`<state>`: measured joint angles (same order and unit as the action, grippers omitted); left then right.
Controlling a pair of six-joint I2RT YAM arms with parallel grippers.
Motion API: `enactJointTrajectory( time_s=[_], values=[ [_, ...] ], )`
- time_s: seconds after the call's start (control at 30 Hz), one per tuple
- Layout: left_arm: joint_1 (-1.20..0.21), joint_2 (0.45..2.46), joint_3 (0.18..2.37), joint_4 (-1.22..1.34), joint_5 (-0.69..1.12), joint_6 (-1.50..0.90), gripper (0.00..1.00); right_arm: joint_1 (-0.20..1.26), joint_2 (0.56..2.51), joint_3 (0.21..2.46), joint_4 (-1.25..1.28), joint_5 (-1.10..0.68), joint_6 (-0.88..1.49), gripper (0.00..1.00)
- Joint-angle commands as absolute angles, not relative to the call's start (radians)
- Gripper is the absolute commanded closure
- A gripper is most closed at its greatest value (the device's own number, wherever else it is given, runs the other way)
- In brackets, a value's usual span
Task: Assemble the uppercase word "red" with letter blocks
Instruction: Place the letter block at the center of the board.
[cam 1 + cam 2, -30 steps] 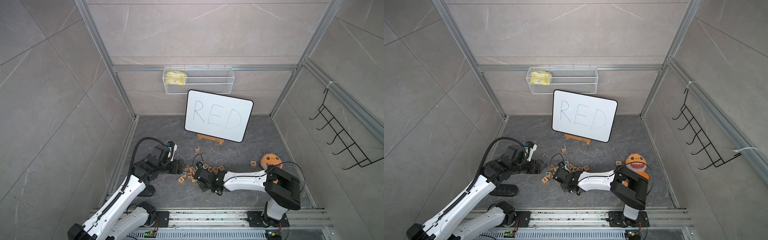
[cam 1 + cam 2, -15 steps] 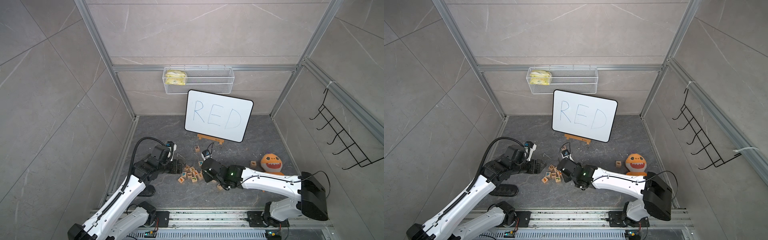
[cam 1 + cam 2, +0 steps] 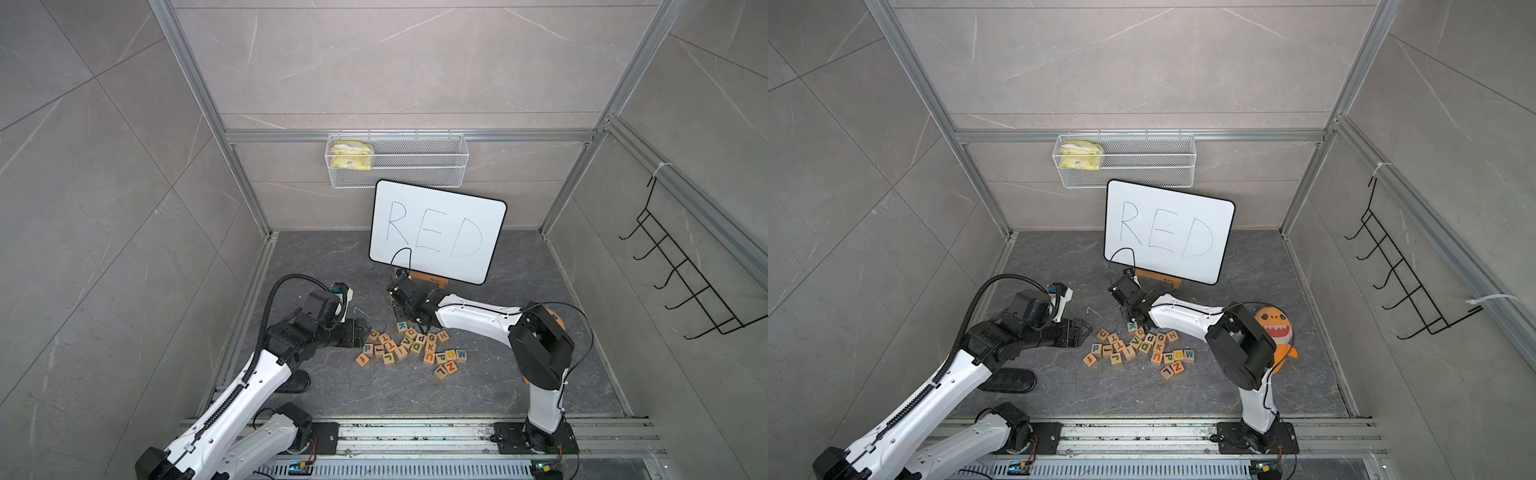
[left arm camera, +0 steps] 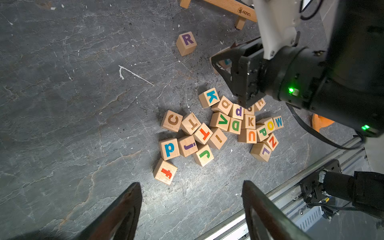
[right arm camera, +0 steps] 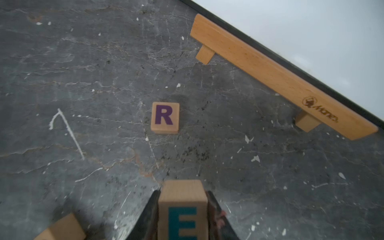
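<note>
While the teal E block is clamped by the right end effector, the purple R block is seen alone on the worktop nearby. The left end effector is held open and empty beside the block pile, at lower centre of a top view.

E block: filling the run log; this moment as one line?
right gripper: shut on E block | R block: on floor | D block: in pile | left gripper: open

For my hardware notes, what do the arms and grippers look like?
Left arm and right arm: white links, black joints. A black ribbed hose follows the left; green lights dot the right. Left gripper and right gripper: black, tapered.
</note>
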<state>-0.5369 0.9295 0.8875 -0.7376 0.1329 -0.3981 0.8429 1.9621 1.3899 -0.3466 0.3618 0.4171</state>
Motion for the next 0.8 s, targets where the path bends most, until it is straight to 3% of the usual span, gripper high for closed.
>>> enactJointTrajectory(
  time_s=[0.0, 0.77],
  values=[
    [-0.541, 0.928, 0.906, -0.752, 0.123, -0.405, 0.21, 0.815, 2.024, 1.460, -0.341, 0.356, 0.400, 0.82],
    [-0.541, 0.923, 0.908, -0.752, 0.115, -0.403, 0.21, 0.760, 2.184, 1.578, -0.339, 0.268, 0.407, 0.82]
  ],
)
